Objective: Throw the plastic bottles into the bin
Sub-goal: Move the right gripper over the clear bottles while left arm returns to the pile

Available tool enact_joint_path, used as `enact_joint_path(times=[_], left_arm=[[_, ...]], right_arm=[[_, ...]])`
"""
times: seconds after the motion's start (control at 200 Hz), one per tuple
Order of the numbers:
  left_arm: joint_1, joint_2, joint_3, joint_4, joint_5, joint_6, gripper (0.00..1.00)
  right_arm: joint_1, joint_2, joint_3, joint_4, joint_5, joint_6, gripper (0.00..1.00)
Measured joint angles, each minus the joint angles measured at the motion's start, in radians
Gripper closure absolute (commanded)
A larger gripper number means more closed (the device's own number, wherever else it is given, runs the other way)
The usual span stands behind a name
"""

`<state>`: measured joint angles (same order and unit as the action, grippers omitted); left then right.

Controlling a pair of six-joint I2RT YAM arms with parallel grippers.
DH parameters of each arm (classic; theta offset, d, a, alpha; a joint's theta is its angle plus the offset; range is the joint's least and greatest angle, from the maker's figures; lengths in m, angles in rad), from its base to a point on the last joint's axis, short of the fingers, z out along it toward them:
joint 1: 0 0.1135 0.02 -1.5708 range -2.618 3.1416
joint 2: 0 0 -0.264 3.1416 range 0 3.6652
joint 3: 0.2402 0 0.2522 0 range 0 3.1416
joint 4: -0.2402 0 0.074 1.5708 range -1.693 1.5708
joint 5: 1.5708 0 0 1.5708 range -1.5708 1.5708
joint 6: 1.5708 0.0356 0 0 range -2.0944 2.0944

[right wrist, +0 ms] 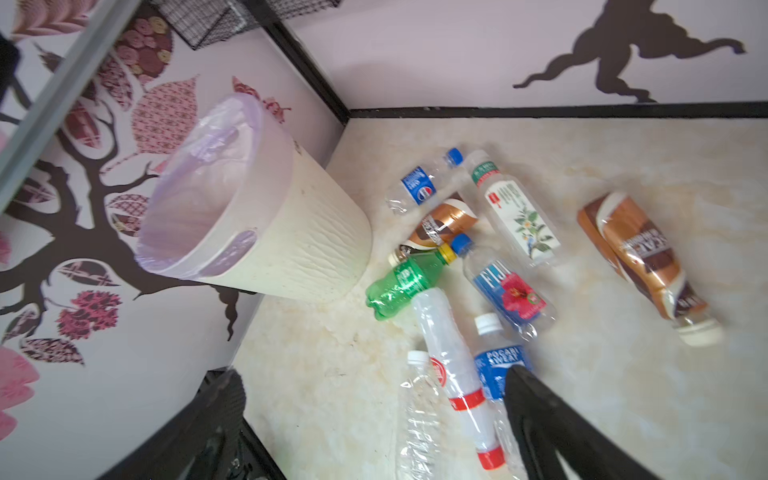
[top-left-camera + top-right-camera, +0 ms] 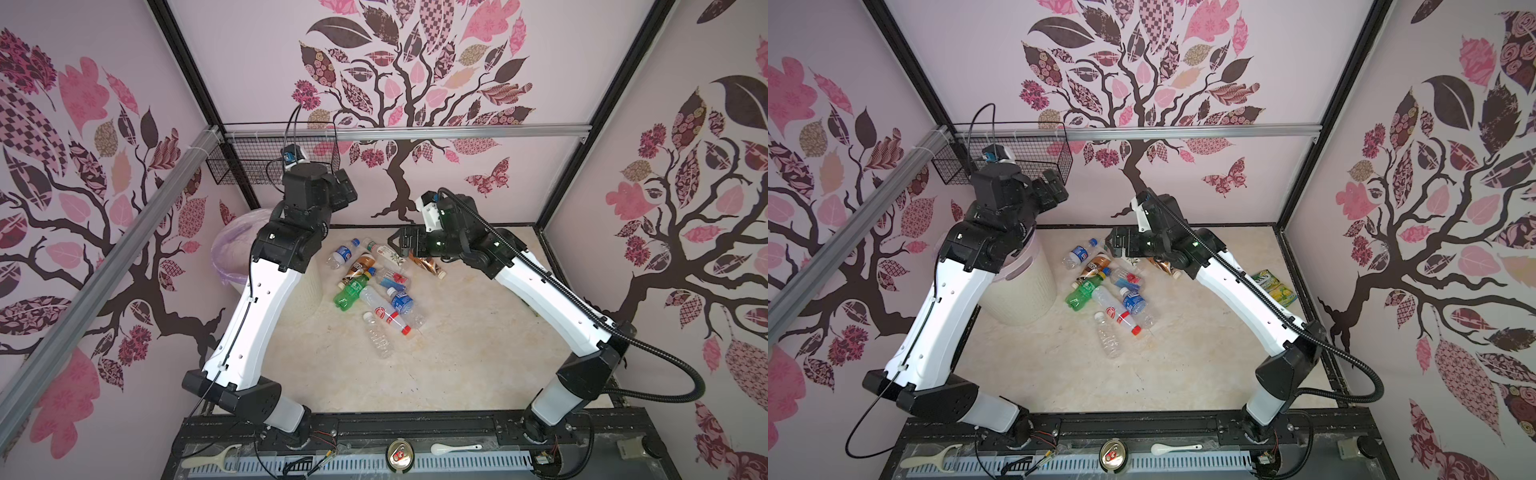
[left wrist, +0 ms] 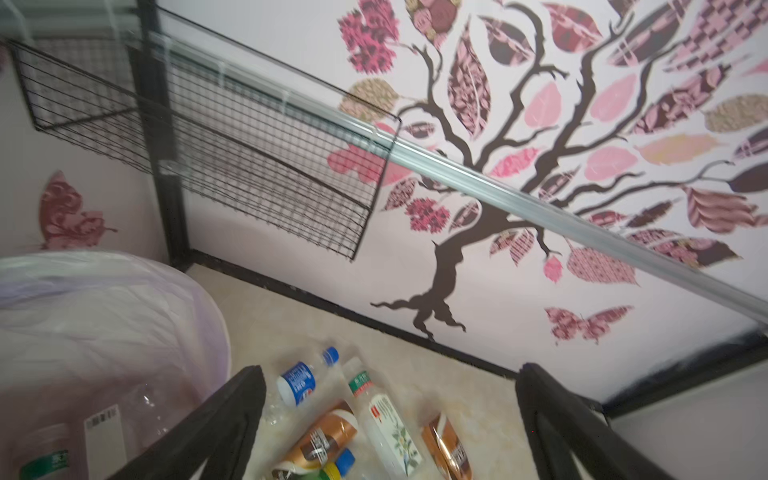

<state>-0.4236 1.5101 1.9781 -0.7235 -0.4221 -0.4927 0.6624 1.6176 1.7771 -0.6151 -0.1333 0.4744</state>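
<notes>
Several plastic bottles lie in a loose pile (image 2: 374,286) (image 2: 1104,291) on the marble floor. Among them are a green one (image 1: 405,280), a white tea one (image 1: 515,212) and a brown one (image 1: 640,257) lying apart. The cream ribbed bin (image 2: 1025,291) (image 1: 307,249) with its lilac bag (image 3: 104,324) stands left of the pile. A clear green-labelled bottle (image 3: 41,457) shows inside the bag. My left gripper (image 2: 345,191) (image 3: 390,374) hangs high by the bin, open and holding nothing. My right gripper (image 2: 395,241) (image 1: 374,382) hovers open over the pile's far end.
A black wire basket (image 2: 249,162) hangs on the back wall behind the left arm. A green-yellow snack packet (image 2: 1273,286) lies by the right wall. On the front rail rest a can (image 2: 401,455), a spoon (image 2: 455,448) and a peeler (image 2: 216,457).
</notes>
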Motion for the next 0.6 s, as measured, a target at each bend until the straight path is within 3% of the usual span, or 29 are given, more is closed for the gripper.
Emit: enact_joint_path(times=[0.33,0.6], left_arm=[[-0.072,-0.104,-0.326,-0.057,0.221,-0.146,0.02],[-0.073,-0.243,-0.614,-0.002,0.382,-0.209,0.02]], right_arm=[[-0.056,-0.228,-0.436,0.047,0.078,-0.011,0.0],[-0.055,-0.228,-0.66,0.105,0.067,-0.009,0.0]])
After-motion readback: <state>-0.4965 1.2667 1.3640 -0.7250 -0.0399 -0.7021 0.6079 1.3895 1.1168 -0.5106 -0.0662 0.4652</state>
